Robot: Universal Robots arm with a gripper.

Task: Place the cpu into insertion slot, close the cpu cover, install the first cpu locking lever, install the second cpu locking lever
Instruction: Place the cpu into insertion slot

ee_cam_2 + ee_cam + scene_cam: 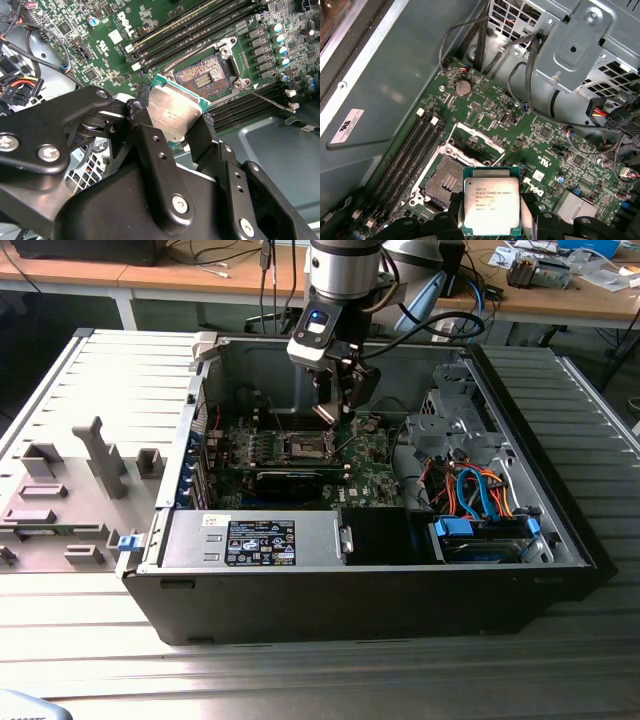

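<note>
Far off from the gripper [340,415], at the exterior view's left, a grey moulded tray [70,490] with upright pegs lies on the slatted metal table [300,680]. Next along is the open computer case [560,510], lying on its side, and the arm reaches down into it. Nearer the front wall than the gripper, a power supply [250,540] with labels on it runs along the case's edge. Below the gripper lies the green motherboard [375,465], and on it the insertion slot [445,180] is bare, its contact field showing. The cpu cover [485,136] stands swung up off the slot. The fingers [145,130] are closed on two opposite edges of the cpu [491,207], which hangs above the board, its metal top facing the first wrist view and one corner lying over the slot's rim in that view; it is not seated. Past the gripper, toward the exterior view's right, a perforated metal drive cage [450,425] sits in the case with orange and blue cables [480,495] looped in front of it. Behind the case run wooden benches [200,270] strewn with wires.
</note>
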